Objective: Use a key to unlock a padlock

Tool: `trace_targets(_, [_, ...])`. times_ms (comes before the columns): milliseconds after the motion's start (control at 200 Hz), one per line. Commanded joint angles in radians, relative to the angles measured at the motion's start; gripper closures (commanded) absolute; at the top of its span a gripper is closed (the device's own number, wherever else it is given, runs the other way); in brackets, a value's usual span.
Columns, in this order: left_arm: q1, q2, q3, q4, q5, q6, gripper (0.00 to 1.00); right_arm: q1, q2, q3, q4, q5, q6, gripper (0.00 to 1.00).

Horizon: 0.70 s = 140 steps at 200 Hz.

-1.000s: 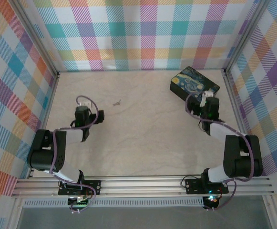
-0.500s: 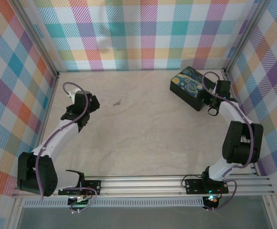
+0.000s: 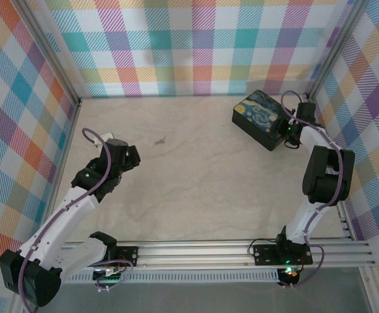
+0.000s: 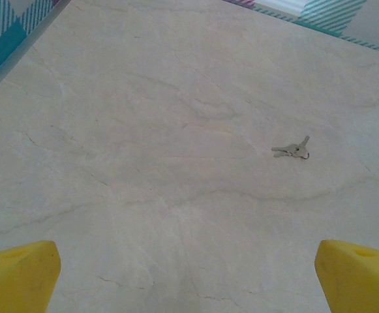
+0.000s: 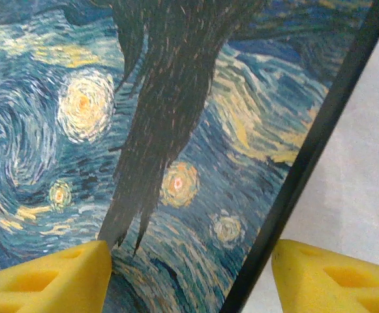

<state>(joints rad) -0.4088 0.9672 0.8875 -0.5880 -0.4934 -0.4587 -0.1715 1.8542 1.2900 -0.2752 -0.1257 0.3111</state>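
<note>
The key (image 4: 292,150) is a small silvery bunch lying flat on the pale table, also seen in the top view as the key (image 3: 160,139). My left gripper (image 4: 188,277) is open, well short of the key, with bare table between its yellow fingertips (image 4: 19,274). In the top view the left gripper (image 3: 130,157) sits left of the key. My right gripper (image 5: 192,277) stands open astride the right edge of the black box (image 5: 176,130) with the swirling blue-yellow painting: one fingertip (image 5: 52,277) over the lid, the other (image 5: 336,277) beyond the edge. The padlock is hidden.
The box (image 3: 264,117) lies at the far right near the corner post, with the right gripper (image 3: 284,133) at its right end. Plaid walls (image 3: 196,45) close in the table on three sides. An aluminium rail (image 3: 196,251) runs along the near edge.
The right arm has stretched out to the far right, bringing its gripper to the box's right end. The left arm has unfolded, its gripper now higher and turned toward the key.
</note>
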Motion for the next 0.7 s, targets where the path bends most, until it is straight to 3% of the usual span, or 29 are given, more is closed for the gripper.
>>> trace_targets(0, [-0.009, -0.01, 0.031, -0.035, 0.032, 0.012, 0.0, 0.041, -0.044, -0.096, -0.018, -0.057, 0.011, 0.34])
trace_targets(130, [-0.012, 0.033, 0.048, -0.005, 0.067, 0.014, 0.0, 0.123, -0.126, -0.213, 0.016, -0.072, 0.031, 0.35])
trace_targets(285, [-0.022, 0.087, 0.037, 0.048, 0.061, -0.015, 0.0, 0.309, -0.225, -0.314, 0.03, -0.012, 0.09, 0.35])
trace_targets(450, [-0.041, 0.123, 0.025, 0.088, 0.084, -0.04, 0.0, 0.49, -0.347, -0.379, 0.046, -0.005, 0.191, 0.26])
trace_targets(530, [-0.052, 0.144, 0.028, 0.087, 0.099, -0.043, 0.0, 0.497, -0.397, -0.367, 0.007, -0.013, 0.185, 0.25])
trace_targets(695, [-0.102, 0.18, 0.04, 0.063, 0.11, -0.053, 0.0, 0.466, -0.458, -0.257, -0.156, 0.123, 0.033, 0.22])
